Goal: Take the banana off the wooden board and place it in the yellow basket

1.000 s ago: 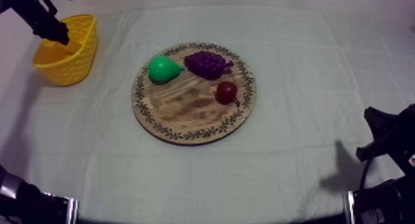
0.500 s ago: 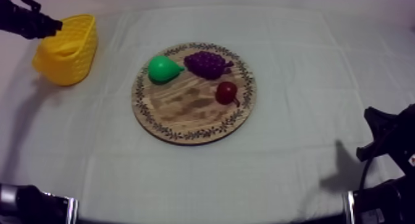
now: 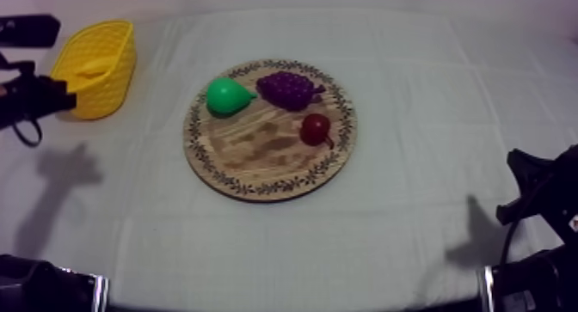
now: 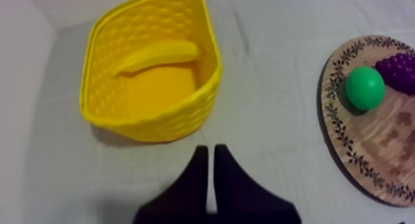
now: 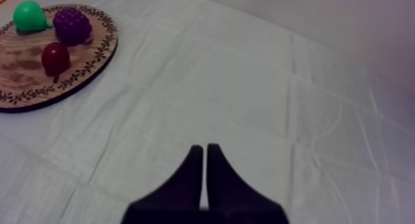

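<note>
The banana (image 4: 162,54) lies inside the yellow basket (image 4: 111,118), along its far wall; from above it shows in the basket (image 3: 93,99) as a yellow shape (image 3: 93,71). My left gripper (image 4: 209,153) is shut on nothing, just outside the basket's near rim, and in the top view it (image 3: 62,98) is at the basket's left side. The round wooden board (image 3: 258,165) holds a green pear (image 3: 227,96), purple grapes (image 3: 289,88) and a small red fruit (image 3: 315,128). My right gripper (image 5: 204,151) is shut and empty over bare cloth, resting low at the right (image 3: 516,204).
The basket stands at the table's far left corner, close to the cloth's edge. The board (image 5: 68,84) lies well to the side of my right gripper. Open cloth stretches between basket and board and across the front of the table.
My left gripper has drawn out of the basket, moved left and toward the front, and closed. The banana stays in the basket. The right arm has not moved.
</note>
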